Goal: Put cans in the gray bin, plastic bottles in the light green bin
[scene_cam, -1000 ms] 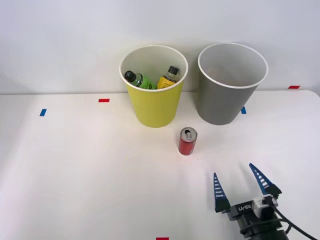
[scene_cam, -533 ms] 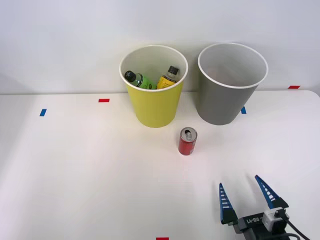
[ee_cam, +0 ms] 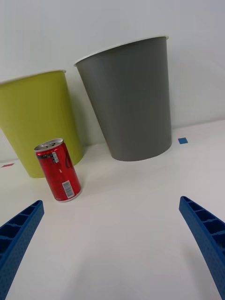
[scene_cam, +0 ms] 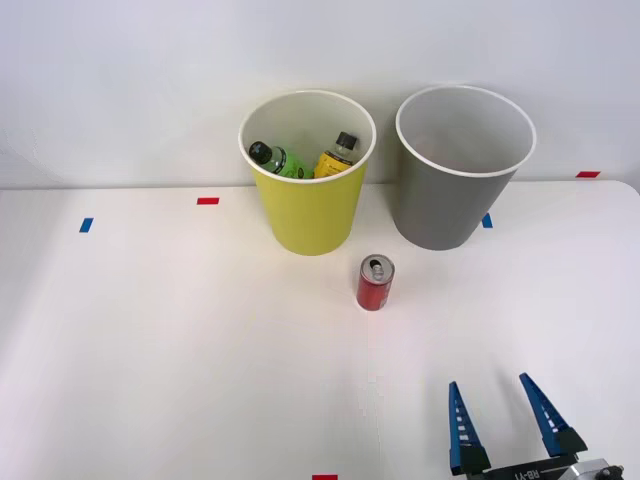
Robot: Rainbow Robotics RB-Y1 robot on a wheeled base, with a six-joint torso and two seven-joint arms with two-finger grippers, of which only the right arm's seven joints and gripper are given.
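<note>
My right gripper [scene_cam: 492,392] hangs spread wide and empty over the table [scene_cam: 150,330]; the red can [scene_cam: 375,282] stands upright, well apart.

White table [scene_cam: 150,340], red can [scene_cam: 375,283] (upright), yellow-green bin [scene_cam: 307,215], gray bin [scene_cam: 450,205]

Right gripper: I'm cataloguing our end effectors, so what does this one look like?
The right gripper has two long, pointed blue fingers with pale ribbed stripes along their inner faces. They join a dark base carrying white lettering that reads RB-Y1.
</note>
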